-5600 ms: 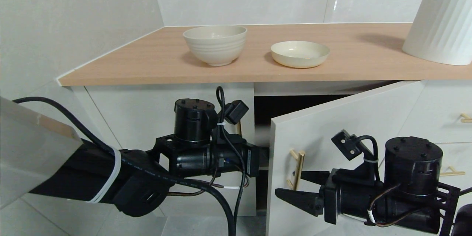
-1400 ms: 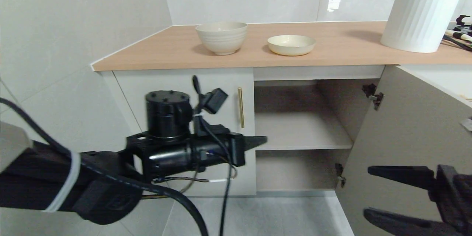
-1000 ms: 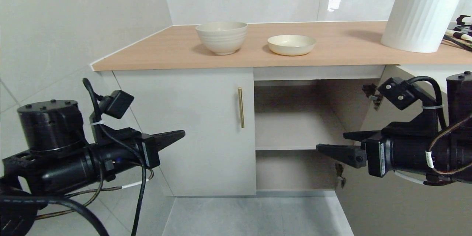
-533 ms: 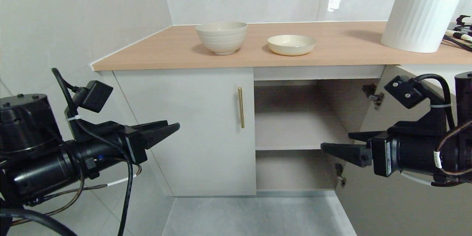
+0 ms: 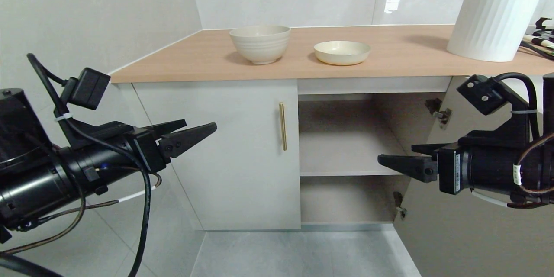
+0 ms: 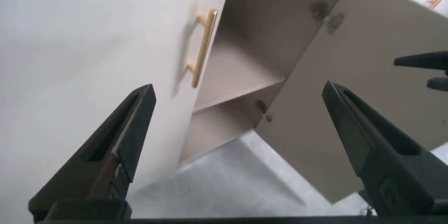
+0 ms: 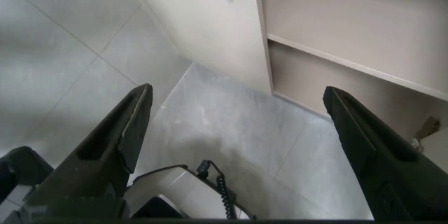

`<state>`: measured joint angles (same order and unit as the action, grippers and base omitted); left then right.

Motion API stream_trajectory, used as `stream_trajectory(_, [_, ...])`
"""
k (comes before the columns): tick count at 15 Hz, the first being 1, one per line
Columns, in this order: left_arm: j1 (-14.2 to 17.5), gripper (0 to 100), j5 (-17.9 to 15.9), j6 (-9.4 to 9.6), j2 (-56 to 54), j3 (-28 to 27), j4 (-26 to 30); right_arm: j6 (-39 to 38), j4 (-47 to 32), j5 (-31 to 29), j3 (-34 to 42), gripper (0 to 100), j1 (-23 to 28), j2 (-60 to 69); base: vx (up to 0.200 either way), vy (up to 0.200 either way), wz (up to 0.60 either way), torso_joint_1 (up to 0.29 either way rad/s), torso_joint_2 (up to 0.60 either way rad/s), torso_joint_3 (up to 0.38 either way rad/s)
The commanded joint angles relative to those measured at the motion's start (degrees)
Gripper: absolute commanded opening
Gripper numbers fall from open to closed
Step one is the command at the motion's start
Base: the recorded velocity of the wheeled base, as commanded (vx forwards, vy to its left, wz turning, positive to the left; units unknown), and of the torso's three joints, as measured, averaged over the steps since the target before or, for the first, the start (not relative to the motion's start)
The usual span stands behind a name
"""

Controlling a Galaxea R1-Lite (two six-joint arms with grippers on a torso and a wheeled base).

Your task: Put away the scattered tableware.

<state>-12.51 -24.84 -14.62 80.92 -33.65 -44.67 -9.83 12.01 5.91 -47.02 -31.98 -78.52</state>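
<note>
Head view: left tool [image 5: 201,124] and right tool [image 5: 396,154] both spread wide, gripping nothing, held level with the cupboard [image 5: 337,114]. Bowl [image 5: 260,43] and dish [image 5: 342,52] up on the counter [image 5: 415,54], well above and beyond both tools, bowl toward the left tool's side, dish toward the right's. Door [image 5: 450,238] swung wide just beside the right tool.

Left wrist view: jaws apart, facing a brass handle [image 6: 201,45] and the shelf [image 6: 234,77] ahead.

Right wrist view: jaws apart above the floor [image 7: 231,140], shelf edge ahead.

Judged: cupboard opened, pick-up next. Calls for raising one tool to rim height, then closing on bowl or dish.
</note>
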Motion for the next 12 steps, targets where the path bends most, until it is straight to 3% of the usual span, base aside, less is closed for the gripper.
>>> stream_trajectory(1, [-0.24, 100, -0.03, 0.03, -0.85, -0.28, -0.07, -0.02, 0.03, -0.02, 0.0, 100, -0.02, 0.3, 0.0, 0.0, 0.0, 0.0, 0.0, 0.0])
stream_trajectory(2, [-0.24, 100, -0.03, -0.15, -1.38, -0.46, 0.02, 0.07, 0.03, 0.06, 0.0, 100, -0.1, 0.3, 0.0, 0.0, 0.0, 0.0, 0.0, 0.0])
stream_trajectory(10, [-0.24, 100, -0.03, -0.32, -2.35, -0.98, 1.86, 0.07, -1.37, 0.42, 0.17, 100, -0.28, 2.05, 0.2, 0.0, 0.0, 0.004, 0.0, 0.005])
stream_trajectory(12, [-0.24, 100, -0.03, -0.41, -2.43, -0.72, 1.95, 0.77, -0.93, 0.77, 2.19, 100, -0.19, 2.49, 0.0, 0.0, 0.0, 0.0, 0.0, 0.0])
